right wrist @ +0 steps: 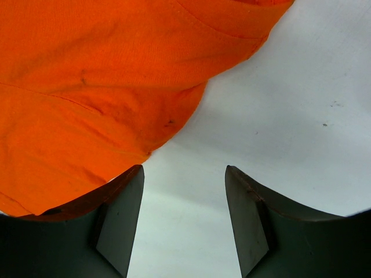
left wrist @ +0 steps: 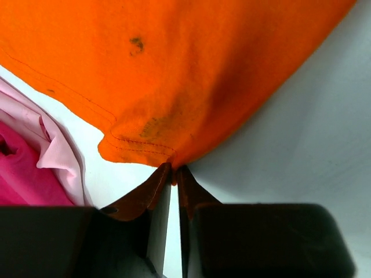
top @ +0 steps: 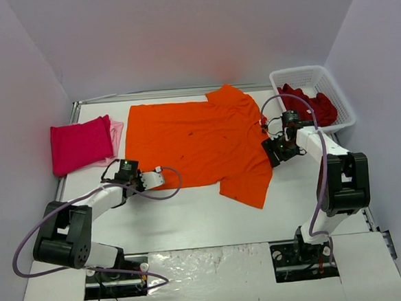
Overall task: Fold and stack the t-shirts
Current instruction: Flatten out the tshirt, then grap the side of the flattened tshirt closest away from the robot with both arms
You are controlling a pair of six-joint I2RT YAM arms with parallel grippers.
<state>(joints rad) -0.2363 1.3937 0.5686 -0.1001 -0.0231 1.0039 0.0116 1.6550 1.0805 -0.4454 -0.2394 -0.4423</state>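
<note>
Nearest, the left hand (left wrist: pixel 174 169) is pinched closed on the hem corner of the orange t-shirt (top: pixel 193 141), which lies spread flat across the white worktop (top: pixel 192 223). Opposite, the right hand (right wrist: pixel 184 168) stands open, one finger against the sleeve edge, gripping nothing. Farther left, a folded magenta t-shirt (top: pixel 80 146) rests on a pale pink t-shirt (top: pixel 117 132). Dark red t-shirts (top: pixel 316 106) sit in the far-right basket (top: pixel 344 109).

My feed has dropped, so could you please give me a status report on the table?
Left pincer shut on orange t-shirt, hem corner. Right pincer open at the shirt's edge, holding nothing. Folded pink stack close by left pincer.
</note>
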